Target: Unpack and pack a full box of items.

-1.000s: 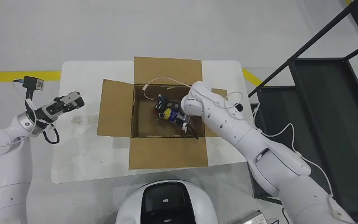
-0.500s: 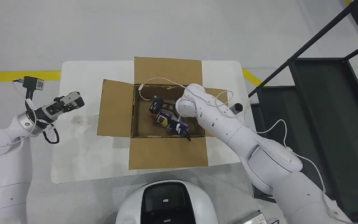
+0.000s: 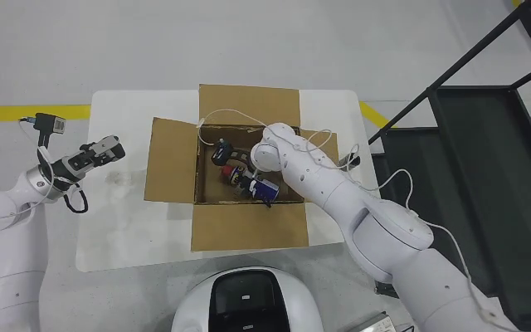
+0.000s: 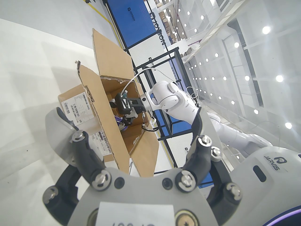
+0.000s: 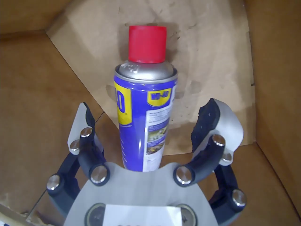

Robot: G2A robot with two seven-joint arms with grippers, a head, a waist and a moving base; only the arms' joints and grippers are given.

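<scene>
An open cardboard box (image 3: 170,159) stands on the white table (image 3: 124,224). On its floor is a blue spray can (image 3: 242,177) with a red cap. My right gripper (image 3: 235,168) is down inside the box, open. In the right wrist view the can (image 5: 143,109) lies between the spread fingers of that gripper (image 5: 147,106), with a gap on each side. My left gripper (image 3: 110,150) hangs over the table's left edge, open and empty. The left wrist view looks past the left gripper (image 4: 129,116) at the box (image 4: 110,55).
A black metal rack (image 3: 465,141) stands just right of the table. A thin white cable (image 3: 232,118) loops over the box's far rim from the right arm. All the box flaps are folded outward. The table is bare on its left and front.
My right gripper has swung leftward inside the box, and the spray can has shifted left with it. The left arm has stayed put.
</scene>
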